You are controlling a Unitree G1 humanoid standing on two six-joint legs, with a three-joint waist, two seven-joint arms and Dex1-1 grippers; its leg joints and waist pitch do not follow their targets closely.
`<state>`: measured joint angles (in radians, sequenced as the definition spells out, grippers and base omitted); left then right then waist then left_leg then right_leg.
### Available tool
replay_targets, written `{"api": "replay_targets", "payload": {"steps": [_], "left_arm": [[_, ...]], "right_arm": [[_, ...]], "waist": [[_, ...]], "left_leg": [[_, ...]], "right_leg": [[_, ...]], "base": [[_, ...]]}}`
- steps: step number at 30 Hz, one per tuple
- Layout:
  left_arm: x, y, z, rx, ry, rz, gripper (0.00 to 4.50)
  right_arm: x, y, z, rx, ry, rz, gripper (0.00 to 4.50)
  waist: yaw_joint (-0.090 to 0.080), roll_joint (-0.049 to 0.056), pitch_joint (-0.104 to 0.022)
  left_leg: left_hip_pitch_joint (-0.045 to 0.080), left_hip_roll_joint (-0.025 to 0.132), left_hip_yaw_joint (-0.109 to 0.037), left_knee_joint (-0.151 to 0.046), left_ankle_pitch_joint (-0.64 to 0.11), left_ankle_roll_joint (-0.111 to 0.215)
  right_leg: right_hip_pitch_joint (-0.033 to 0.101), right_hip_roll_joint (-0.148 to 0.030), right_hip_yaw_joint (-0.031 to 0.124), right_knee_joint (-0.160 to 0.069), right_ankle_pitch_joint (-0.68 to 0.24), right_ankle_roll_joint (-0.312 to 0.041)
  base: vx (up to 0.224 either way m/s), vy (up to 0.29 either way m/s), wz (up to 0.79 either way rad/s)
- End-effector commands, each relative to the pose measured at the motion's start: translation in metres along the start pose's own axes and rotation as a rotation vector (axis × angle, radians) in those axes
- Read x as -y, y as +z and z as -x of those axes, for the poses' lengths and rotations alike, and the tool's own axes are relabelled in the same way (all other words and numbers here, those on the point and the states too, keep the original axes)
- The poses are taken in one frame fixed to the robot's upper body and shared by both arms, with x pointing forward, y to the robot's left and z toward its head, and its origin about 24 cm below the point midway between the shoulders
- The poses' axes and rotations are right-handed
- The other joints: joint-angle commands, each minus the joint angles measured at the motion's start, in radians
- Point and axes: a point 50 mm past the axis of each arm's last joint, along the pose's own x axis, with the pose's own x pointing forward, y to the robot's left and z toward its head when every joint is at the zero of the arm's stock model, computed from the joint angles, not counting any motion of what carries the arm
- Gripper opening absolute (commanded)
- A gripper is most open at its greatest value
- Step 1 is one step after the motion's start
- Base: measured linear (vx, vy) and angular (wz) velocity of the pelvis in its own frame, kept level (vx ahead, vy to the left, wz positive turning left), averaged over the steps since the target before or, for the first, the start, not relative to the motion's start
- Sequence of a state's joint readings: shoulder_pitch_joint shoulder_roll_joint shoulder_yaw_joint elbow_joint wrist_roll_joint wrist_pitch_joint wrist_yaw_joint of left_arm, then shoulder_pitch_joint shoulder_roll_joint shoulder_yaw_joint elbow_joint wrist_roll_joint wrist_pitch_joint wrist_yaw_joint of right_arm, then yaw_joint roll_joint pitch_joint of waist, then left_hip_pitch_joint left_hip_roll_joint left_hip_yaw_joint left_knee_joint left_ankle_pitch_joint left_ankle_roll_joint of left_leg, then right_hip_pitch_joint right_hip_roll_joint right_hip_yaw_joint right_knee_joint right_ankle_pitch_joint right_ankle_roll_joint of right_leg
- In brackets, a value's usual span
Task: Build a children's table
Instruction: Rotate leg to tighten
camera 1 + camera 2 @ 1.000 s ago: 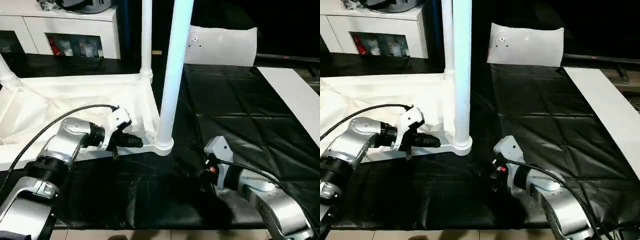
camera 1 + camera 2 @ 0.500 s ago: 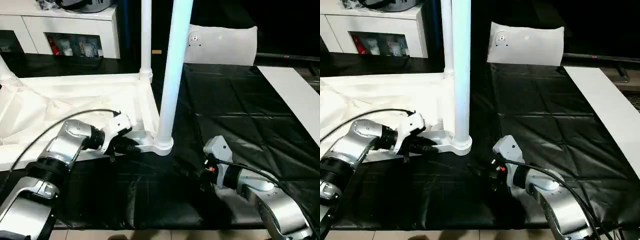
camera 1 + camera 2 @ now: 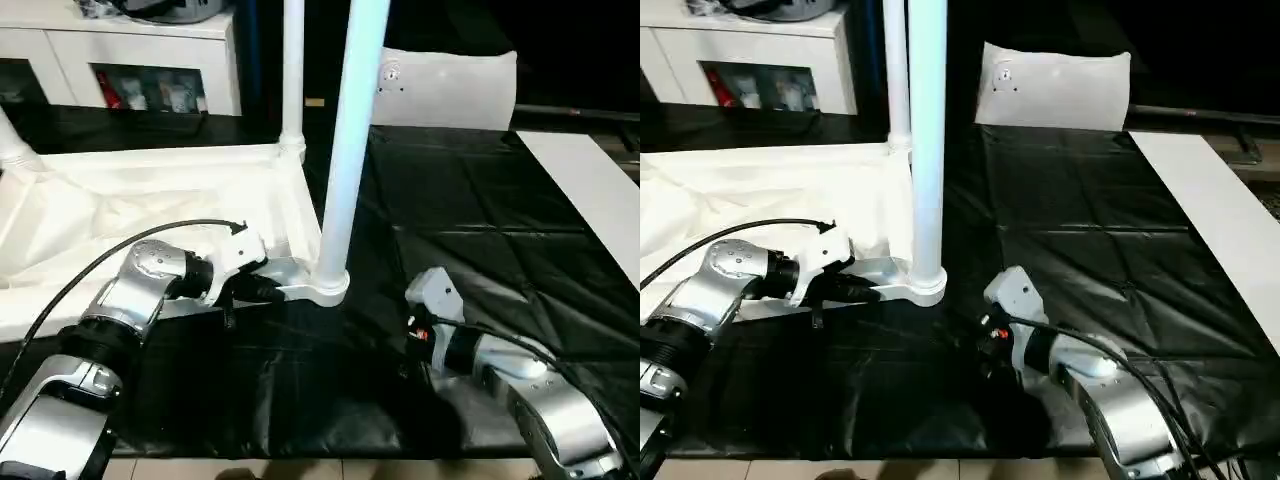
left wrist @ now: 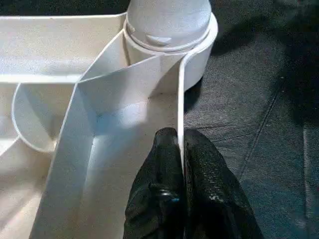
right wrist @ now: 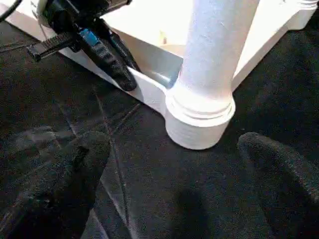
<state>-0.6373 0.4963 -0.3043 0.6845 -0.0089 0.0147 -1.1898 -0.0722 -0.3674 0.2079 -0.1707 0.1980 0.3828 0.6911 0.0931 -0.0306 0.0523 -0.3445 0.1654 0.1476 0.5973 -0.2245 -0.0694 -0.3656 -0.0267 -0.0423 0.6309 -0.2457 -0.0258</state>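
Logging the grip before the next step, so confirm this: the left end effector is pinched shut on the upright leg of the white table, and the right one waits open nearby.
Wrong in one respect. The left end effector is pinched shut on the thin side rim of the table, not on the leg; the left wrist view shows it. The right end effector does wait open nearby.
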Motion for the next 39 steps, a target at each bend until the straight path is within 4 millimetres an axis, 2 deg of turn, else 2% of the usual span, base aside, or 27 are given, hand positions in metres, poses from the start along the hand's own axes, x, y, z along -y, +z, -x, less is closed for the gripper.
{"api": "replay_targets", "payload": {"steps": [1, 5, 6, 8, 12, 13, 14, 15, 17, 18, 20, 25, 27, 28, 34, 35, 39], "left_arm": [[0.002, 0.0, -0.001, 0.02, -0.001, -0.017, 0.03], [0.007, 0.001, -0.001, 0.058, -0.042, -0.059, 0.03], [0.01, 0.002, -0.001, 0.072, -0.074, -0.064, 0.03], [0.015, 0.004, -0.001, 0.092, -0.125, -0.076, 0.03], [0.021, 0.005, -0.002, 0.102, -0.189, -0.101, 0.03], [0.025, 0.007, -0.002, 0.101, -0.244, -0.132, 0.0], [0.027, 0.007, -0.002, 0.096, -0.265, -0.147, 0.0], [0.028, 0.008, -0.002, 0.092, -0.278, -0.156, 0.0], [0.03, 0.01, -0.003, 0.091, -0.301, -0.169, 0.0], [0.03, 0.011, -0.003, 0.087, -0.312, -0.183, 0.0], [0.033, 0.014, -0.003, 0.078, -0.343, -0.213, 0.0], [0.037, 0.018, -0.004, 0.068, -0.38, -0.238, 0.0], [0.038, 0.019, -0.004, 0.067, -0.386, -0.243, 0.0], [0.038, 0.019, -0.004, 0.065, -0.389, -0.246, 0.0], [0.038, 0.018, -0.003, 0.049, -0.39, -0.246, 0.0], [0.038, 0.017, -0.003, 0.047, -0.389, -0.244, 0.0], [0.038, 0.015, -0.001, 0.038, -0.385, -0.237, 0.0]], "right_arm": [[0.004, 0.001, 0.0, 0.002, -0.018, 0.014, 4.5], [0.012, 0.007, -0.001, 0.028, -0.03, 0.028, 4.5], [0.016, 0.01, -0.003, 0.039, -0.015, 0.037, 4.5], [0.021, 0.013, -0.004, 0.054, 0.028, 0.05, 4.5], [0.023, 0.017, -0.006, 0.076, 0.107, 0.064, 4.5], [0.023, 0.021, -0.008, 0.095, 0.205, 0.065, 4.31], [0.023, 0.022, -0.01, 0.1, 0.25, 0.066, 4.31], [0.023, 0.023, -0.011, 0.102, 0.276, 0.068, 4.13], [0.021, 0.022, -0.013, 0.087, 0.339, 0.075, 4.02], [0.02, 0.02, -0.014, 0.071, 0.374, 0.077, 3.92], [0.019, 0.015, -0.016, 0.033, 0.441, 0.087, 3.81], [0.02, 0.012, -0.02, 0.016, 0.494, 0.095, 3.34], [0.021, 0.013, -0.02, 0.014, 0.517, 0.094, 3.29], [0.022, 0.013, -0.021, 0.004, 0.536, 0.101, 3.05], [0.024, 0.012, -0.023, -0.024, 0.586, 0.102, 2.6], [0.024, 0.012, -0.023, -0.027, 0.593, 0.099, 2.41], [0.024, 0.01, -0.023, -0.04, 0.618, 0.096, 2.08]], "waist": [[0.004, 0.007, -0.057], [0.004, 0.007, -0.053], [0.003, 0.011, -0.052], [0.001, 0.012, -0.053], [0.005, 0.014, -0.057], [0.007, 0.011, -0.058], [0.007, 0.009, -0.059], [0.009, 0.011, -0.059], [0.013, 0.013, -0.059], [0.02, 0.008, -0.059], [0.026, 0.012, -0.06], [0.04, 0.012, -0.062], [0.047, 0.013, -0.062], [0.048, 0.014, -0.062], [0.051, 0.009, -0.061], [0.05, 0.007, -0.06], [0.051, 0.011, -0.059]], "left_leg": [[-0.002, 0.071, -0.021, -0.071, 0.0, 0.039], [-0.001, 0.075, -0.019, -0.073, -0.037, 0.034], [-0.002, 0.076, -0.02, -0.075, -0.04, 0.031], [0.0, 0.077, -0.019, -0.073, -0.039, 0.029], [0.002, 0.078, -0.014, -0.068, -0.014, 0.052], [0.0, 0.077, -0.014, -0.067, -0.007, 0.057], [-0.004, 0.076, -0.013, -0.068, -0.011, 0.064], [-0.001, 0.078, -0.011, -0.066, -0.016, 0.069], [0.001, 0.079, -0.009, -0.065, -0.013, 0.072], [0.004, 0.081, -0.006, -0.065, -0.017, 0.075], [0.005, 0.081, -0.005, -0.064, -0.027, 0.071], [0.004, 0.082, -0.004, -0.064, -0.023, 0.061], [0.003, 0.083, -0.002, -0.064, -0.026, 0.062], [0.004, 0.082, -0.002, -0.064, -0.032, 0.06], [0.002, 0.08, 0.005, -0.064, -0.055, 0.053], [0.002, 0.08, 0.005, -0.064, -0.061, 0.052], [0.001, 0.081, 0.005, -0.066, -0.076, 0.047]], "right_leg": [[0.052, -0.13, 0.065, -0.056, 0.185, -0.223], [0.049, -0.132, 0.063, -0.064, 0.101, -0.221], [0.05, -0.134, 0.063, -0.063, 0.085, -0.222], [0.048, -0.134, 0.063, -0.061, 0.091, -0.23], [0.047, -0.133, 0.062, -0.054, 0.159, -0.253], [0.049, -0.131, 0.062, -0.053, 0.172, -0.254], [0.052, -0.132, 0.06, -0.05, 0.177, -0.262], [0.05, -0.132, 0.06, -0.051, 0.177, -0.263], [0.047, -0.129, 0.059, -0.05, 0.183, -0.267], [0.045, -0.129, 0.058, -0.05, 0.178, -0.269], [0.043, -0.13, 0.055, -0.049, 0.16, -0.274], [0.041, -0.129, 0.053, -0.047, 0.152, -0.264], [0.04, -0.129, 0.052, -0.047, 0.15, -0.262], [0.039, -0.128, 0.052, -0.047, 0.143, -0.262], [0.035, -0.128, 0.051, -0.05, 0.09, -0.249], [0.035, -0.129, 0.051, -0.052, 0.074, -0.246], [0.033, -0.131, 0.051, -0.054, 0.036, -0.242]], "base": [[0.0, 0.0, 0.0], [0.0, 0.0, 0.0], [0.0, 0.0, 0.0], [0.0, 0.0, 0.0], [0.0, 0.0, 0.0], [0.0, 0.0, 0.0], [0.0, 0.0, 0.0], [0.0, 0.0, 0.0], [0.0, 0.0, 0.0], [0.0, 0.0, 0.0], [0.0, 0.0, 0.0], [0.0, 0.0, 0.0], [0.0, 0.0, 0.0], [0.0, 0.0, 0.0], [0.0, 0.0, 0.0], [0.0, 0.0, 0.0], [0.0, 0.0, 0.0]]}}
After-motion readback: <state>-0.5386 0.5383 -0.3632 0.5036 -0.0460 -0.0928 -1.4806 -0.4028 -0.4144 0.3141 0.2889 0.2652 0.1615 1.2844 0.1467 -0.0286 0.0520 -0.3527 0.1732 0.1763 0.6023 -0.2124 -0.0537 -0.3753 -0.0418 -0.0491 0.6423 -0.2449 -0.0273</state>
